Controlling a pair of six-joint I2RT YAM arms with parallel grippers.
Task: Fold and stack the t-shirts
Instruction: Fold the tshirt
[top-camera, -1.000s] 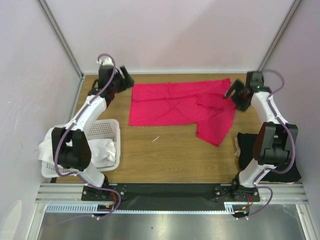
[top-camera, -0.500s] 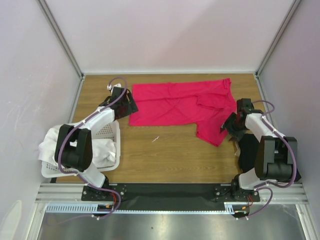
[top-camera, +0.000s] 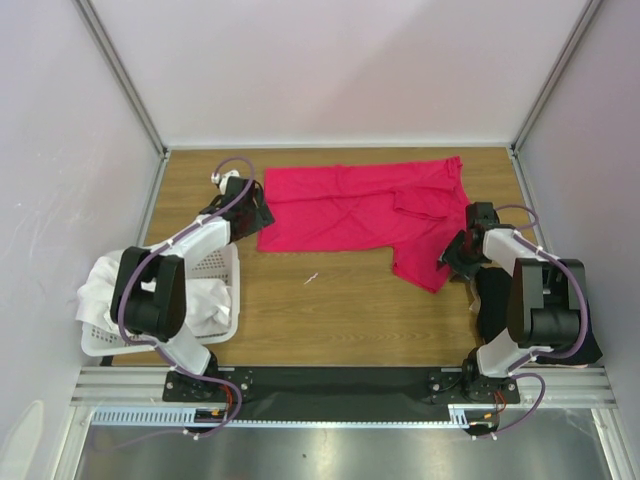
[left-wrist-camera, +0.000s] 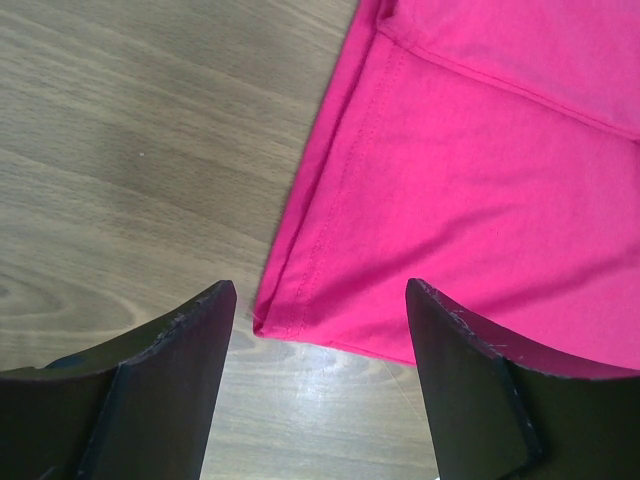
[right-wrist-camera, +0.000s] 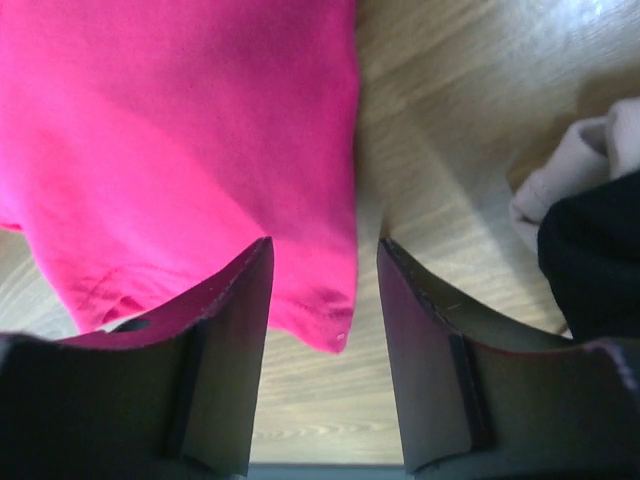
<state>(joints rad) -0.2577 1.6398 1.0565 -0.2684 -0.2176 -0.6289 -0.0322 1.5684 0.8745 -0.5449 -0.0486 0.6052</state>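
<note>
Wood-grain table (top-camera: 330, 300) fills the floor between pale walls. Spread flat across its upper middle lies the bright crimson-pink fabric t-shirt (top-camera: 350, 205). At the lower left sits a white perforated plastic basket (top-camera: 236, 285) holding crumpled white fabric (top-camera: 210, 300). A black fabric t-shirt (top-camera: 490, 305) lies at the lower right. The left gripper (left-wrist-camera: 318, 300) stands with fingers spread apart either side of the pink hem corner. The right gripper (right-wrist-camera: 325, 255) has a narrower gap, fingers flanking the opposite pink corner without pinching it.

The t-shirt (top-camera: 350, 210) is crimson-pink, the table (top-camera: 330, 310) brown wood-grain (another shirt (right-wrist-camera: 595, 255) black, the basket (top-camera: 213, 262) white)
</note>
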